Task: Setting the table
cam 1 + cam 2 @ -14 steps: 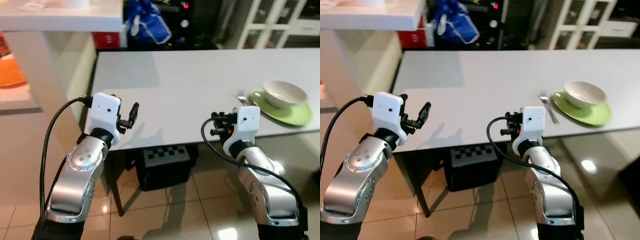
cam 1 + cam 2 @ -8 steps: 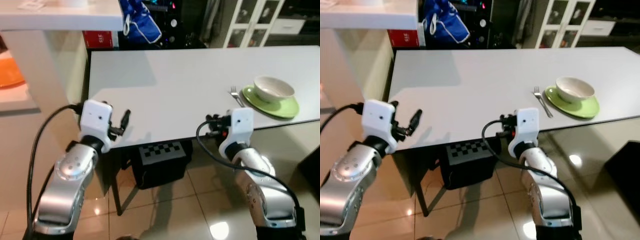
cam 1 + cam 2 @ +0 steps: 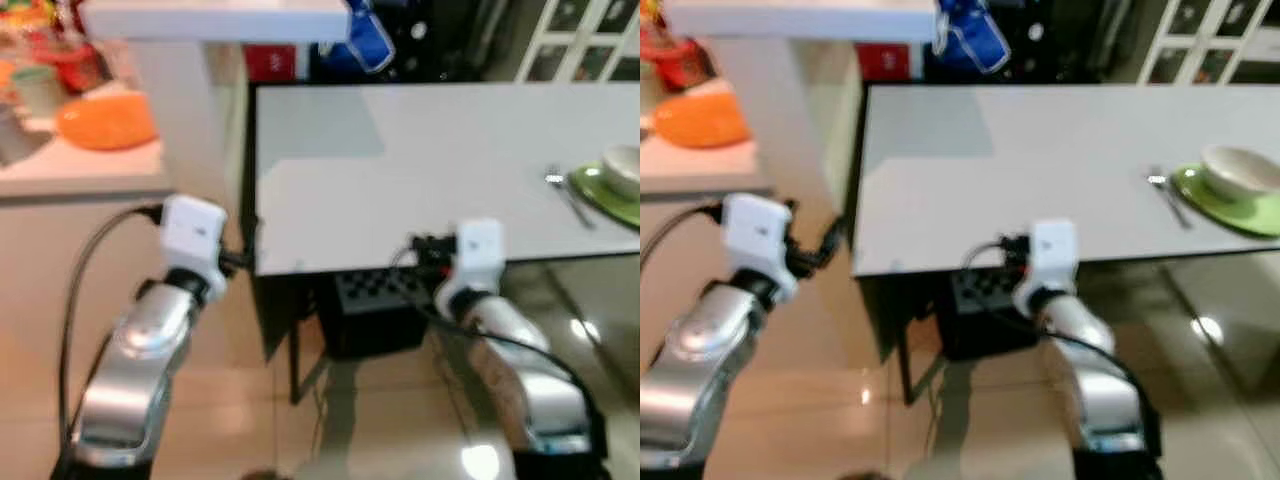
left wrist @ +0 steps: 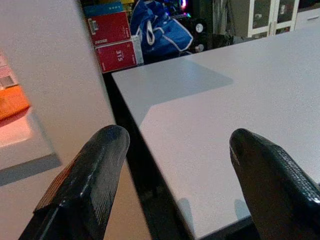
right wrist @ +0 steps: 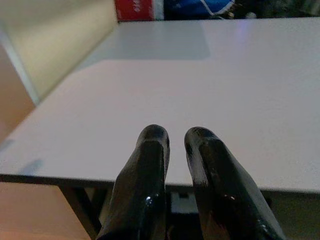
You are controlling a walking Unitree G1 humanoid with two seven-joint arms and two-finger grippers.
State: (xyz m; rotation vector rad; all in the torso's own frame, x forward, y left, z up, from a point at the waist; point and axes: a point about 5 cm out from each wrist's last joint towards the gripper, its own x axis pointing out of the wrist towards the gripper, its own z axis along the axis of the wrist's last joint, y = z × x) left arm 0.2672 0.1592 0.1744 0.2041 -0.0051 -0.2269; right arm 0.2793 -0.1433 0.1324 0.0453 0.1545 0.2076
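the view has swung left since the earlier frame, bringing an orange item (image 3: 105, 118) on the side counter (image 3: 90, 180) into sight. one place is laid at the white table's (image 3: 1040, 170) far right: bowl (image 3: 1240, 172) on green plate (image 3: 1220, 205), fork (image 3: 1167, 197) beside; other places appear unset. left gripper (image 4: 175, 165) is spread and empty, right gripper (image 5: 175, 150) nearly closed and empty, both at the near table edge.

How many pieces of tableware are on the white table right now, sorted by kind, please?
Bowl: 1
Green plate: 1, under the bowl
Fork: 1, beside the plate
Total: 3, all on the white table at the robot's right.
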